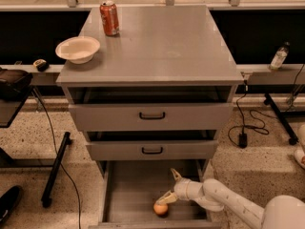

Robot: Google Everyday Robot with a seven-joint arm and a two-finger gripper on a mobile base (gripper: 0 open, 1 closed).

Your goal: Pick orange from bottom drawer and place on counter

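Note:
The orange (160, 209) lies on the grey floor of the pulled-out bottom drawer (128, 194), near its front edge and right of centre. My gripper (170, 187) reaches in from the lower right on a white arm, with its fingers spread open. One finger points up and back; the lower fingertip (163, 199) sits just above the orange, touching or nearly touching it. The counter (162, 42) is the grey cabinet top above.
A red soda can (109, 17) and a white bowl (77, 49) stand on the counter's left side. The two upper drawers with black handles (152, 115) stick out slightly. A black stand leg (55, 168) is on the floor left; cables (245, 128) and a bottle (279, 57) are on the right.

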